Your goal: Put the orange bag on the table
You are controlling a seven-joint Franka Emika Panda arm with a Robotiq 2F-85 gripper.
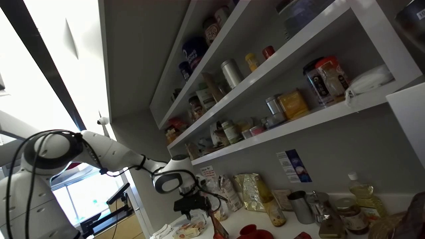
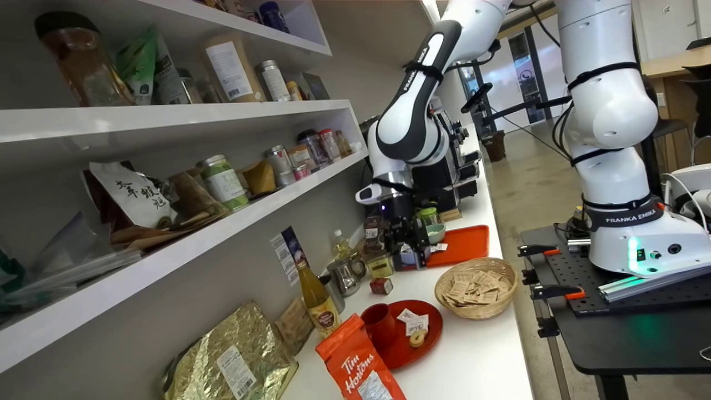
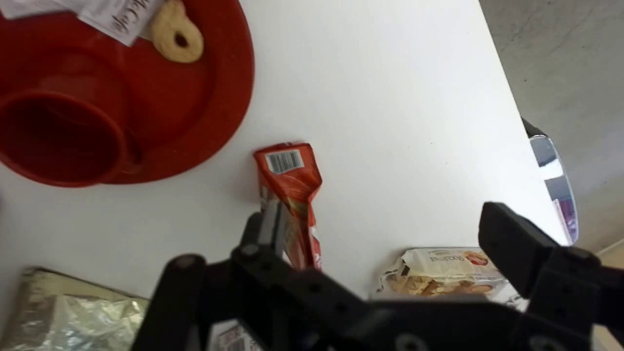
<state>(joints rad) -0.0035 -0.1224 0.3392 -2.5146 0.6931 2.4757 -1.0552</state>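
Note:
The orange bag [image 1: 179, 123] is the red-orange Tim Hortons bag standing on the counter. It shows in the wrist view and in both exterior views. The table [image 2: 472, 358] is the off-white counter below the shelves; it also shows in the wrist view [image 3: 380, 107] and in an exterior view [image 1: 234, 220]. My gripper [image 3: 390, 234] is open and empty, pointing down over the counter where the orange bag stands. It also shows in both exterior views [image 1: 199, 214] [image 2: 407, 255].
The orange Tim Hortons bag [image 2: 358, 361] stands on the counter; my left finger overlaps it in the wrist view [image 3: 292, 170], contact unclear. A red plate [image 2: 427, 347] with a cup, a biscuit packet [image 3: 443, 265], a bottle [image 2: 316, 297] and a basket [image 2: 508, 272] are around. Shelves [image 1: 262, 79] overhang.

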